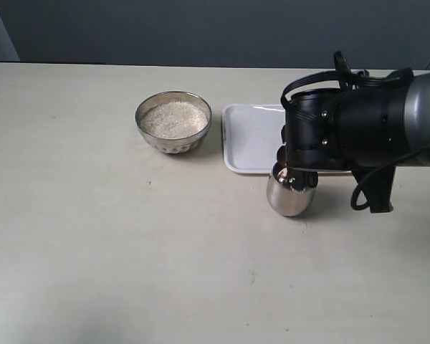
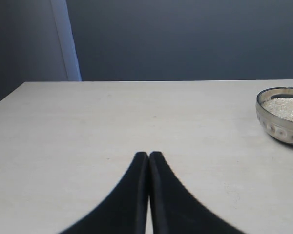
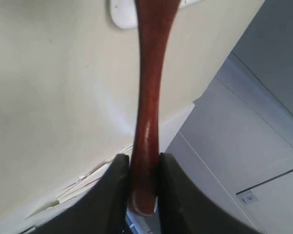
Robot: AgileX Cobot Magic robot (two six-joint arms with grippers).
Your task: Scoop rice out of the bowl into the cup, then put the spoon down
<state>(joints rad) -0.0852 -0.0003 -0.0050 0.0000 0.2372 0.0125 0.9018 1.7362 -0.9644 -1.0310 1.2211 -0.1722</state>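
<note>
The steel bowl (image 1: 173, 123) stands at the table's middle back, filled with white rice (image 1: 173, 118); the left wrist view also catches the bowl (image 2: 282, 122) and its rice (image 2: 287, 108) off to one side. The steel cup (image 1: 290, 193) stands in front of the tray, and the right arm hangs directly over it. My right gripper (image 3: 144, 163) is shut on the handle end of the reddish-brown wooden spoon (image 3: 149, 97). A dark bit of the spoon (image 1: 281, 153) shows above the cup's rim; its head is hidden. My left gripper (image 2: 149, 155) is shut and empty above bare table.
A white rectangular tray (image 1: 252, 140) lies right of the bowl, partly under the right arm (image 1: 358, 129); its corner (image 3: 122, 12) shows in the right wrist view. The pale tabletop (image 1: 129, 251) stretches to the left and front. A dark wall stands behind the table.
</note>
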